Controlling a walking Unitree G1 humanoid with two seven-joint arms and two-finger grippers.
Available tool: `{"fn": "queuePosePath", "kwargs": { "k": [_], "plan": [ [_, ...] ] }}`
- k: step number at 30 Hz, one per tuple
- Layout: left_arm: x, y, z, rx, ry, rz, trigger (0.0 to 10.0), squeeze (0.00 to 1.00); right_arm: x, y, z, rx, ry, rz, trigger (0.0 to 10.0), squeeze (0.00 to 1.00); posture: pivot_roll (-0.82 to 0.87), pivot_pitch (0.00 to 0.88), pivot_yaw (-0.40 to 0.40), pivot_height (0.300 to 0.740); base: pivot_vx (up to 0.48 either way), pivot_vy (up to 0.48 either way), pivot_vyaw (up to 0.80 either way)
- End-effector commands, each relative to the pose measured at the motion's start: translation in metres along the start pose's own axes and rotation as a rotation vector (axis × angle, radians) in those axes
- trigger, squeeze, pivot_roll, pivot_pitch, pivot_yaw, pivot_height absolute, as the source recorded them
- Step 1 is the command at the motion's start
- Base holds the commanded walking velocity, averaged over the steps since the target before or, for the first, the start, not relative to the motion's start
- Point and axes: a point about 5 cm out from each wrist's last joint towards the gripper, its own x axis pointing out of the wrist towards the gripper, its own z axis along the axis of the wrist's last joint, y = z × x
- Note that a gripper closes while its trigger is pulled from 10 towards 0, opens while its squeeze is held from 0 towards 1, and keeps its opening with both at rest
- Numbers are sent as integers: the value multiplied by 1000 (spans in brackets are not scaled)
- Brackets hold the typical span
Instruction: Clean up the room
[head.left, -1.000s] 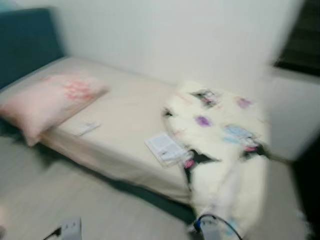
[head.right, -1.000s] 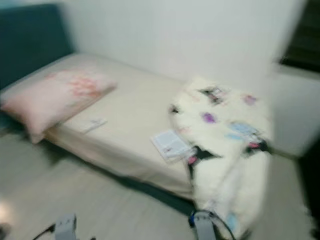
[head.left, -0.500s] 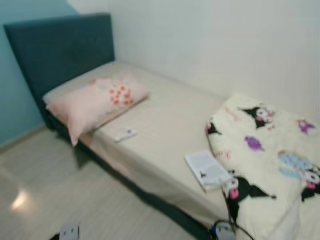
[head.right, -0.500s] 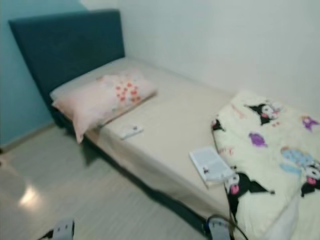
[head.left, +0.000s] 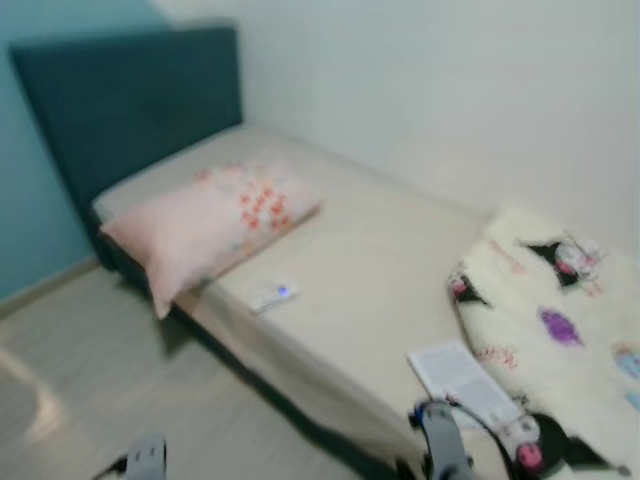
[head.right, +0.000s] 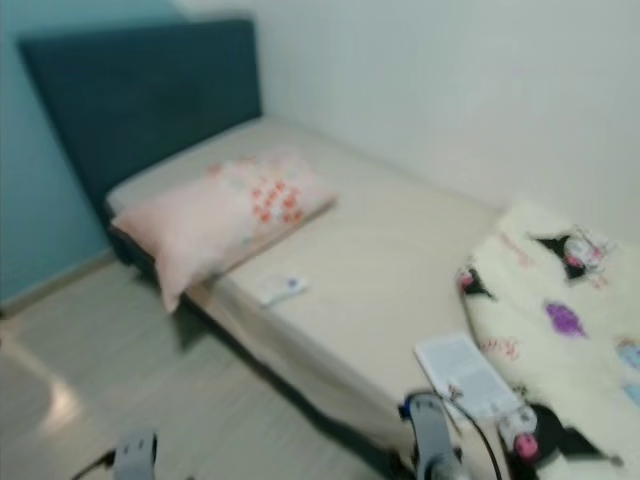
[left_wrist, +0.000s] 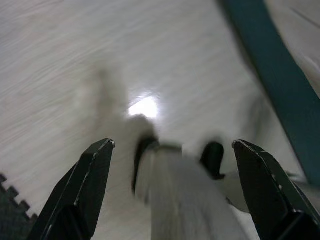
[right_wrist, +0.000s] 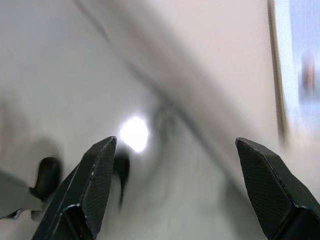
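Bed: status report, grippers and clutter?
Left gripper and right gripper open, empty, aimed at the floor. On the bed: pillow, small white remote, booklet, rumpled blanket. Nothing blocks the approach.

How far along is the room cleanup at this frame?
Nothing looks done. The bed holds a remote, an open booklet, a bunched cartoon blanket and an overhanging pillow. Left gripper and right gripper are open, empty, over the floor.
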Motion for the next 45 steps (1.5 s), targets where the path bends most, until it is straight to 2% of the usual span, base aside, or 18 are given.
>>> {"fn": "queuePosePath", "kwargs": {
  "k": [1, 2, 3, 4, 10, 13, 17, 20, 24, 30, 37, 40, 42, 45],
  "plan": [
    [-1, 3, -5, 0, 18, 9, 10000, 0, 2, 4, 15, 7, -62, 14, 10000, 0, -12, 0, -110, 740, 412, 0, 0],
    [-1, 2, -2, -7, 6, 6, 10000, 0, 3, 4, 24, 17, -94, 22, 10000, 0, -15, 0, -109, 740, 412, 0, 0],
    [-1, 2, -2, -7, 6, 6, 10000, 0, 3, 4, 24, 17, -94, 22, 10000, 0, -15, 0, -109, 740, 412, 0, 0],
    [1, 1, 6, -21, -23, -1, 10000, 0, 4, 4, 38, 35, -141, 27, 10000, 0, -16, 0, -109, 740, 416, 0, 0],
    [4, -2, 26, -38, -91, -9, 10000, 0, 4, 3, 59, 64, -215, 37, 10000, 0, -16, 0, -113, 740, 417, 0, 0],
    [6, -6, 62, -48, -214, -28, 10000, 0, 4, 4, 85, 110, -271, 67, 10000, 0, -17, 0, -113, 740, 423, 0, 0],
    [7, -6, 78, -48, -261, -29, 10000, 0, 4, 6, 96, 125, -295, 97, 10000, 0, -19, 0, -112, 740, 422, 0, 0],
    [6, -5, 82, -32, -274, -12, 10000, 0, 5, 13, 100, 104, -281, 140, 10000, 0, -21, 0, -109, 735, 403, 0, 0],
    [6, -5, 77, -10, -262, 12, 10000, 0, 6, 20, 100, 123, -265, 194, 10000, 0, -22, 0, -107, 720, 330, 0, 0],
    [6, -3, 62, -32, -226, 45, 10000, 0, 7, 20, 95, 144, -206, 185, 10000, 0, -22, 0, -110, 690, 0, 0, 0],
    [6, -1, 61, -35, -222, 54, 10000, 0, 8, 19, 91, 176, -158, 175, 10000, 0, -22, 0, -114, 670, 0, 0, 0],
    [6, 0, 68, -29, -245, 55, 10000, 0, 9, 21, 88, 182, -122, 188, 10000, 0, -24, 0, -112, 660, 0, 0, 0],
    [5, -2, 90, 4, -327, 51, 10000, 0, 10, 28, 81, 168, -74, 209, 10000, 0, -18, 0, -110, 645, 0, 0, 0],
    [4, -1, 101, 10, -369, 52, 10000, 0, 10, 29, 81, 176, -68, 207, 10000, 0, -17, 0, -110, 635, 0, 0, 0]
  ]
}}
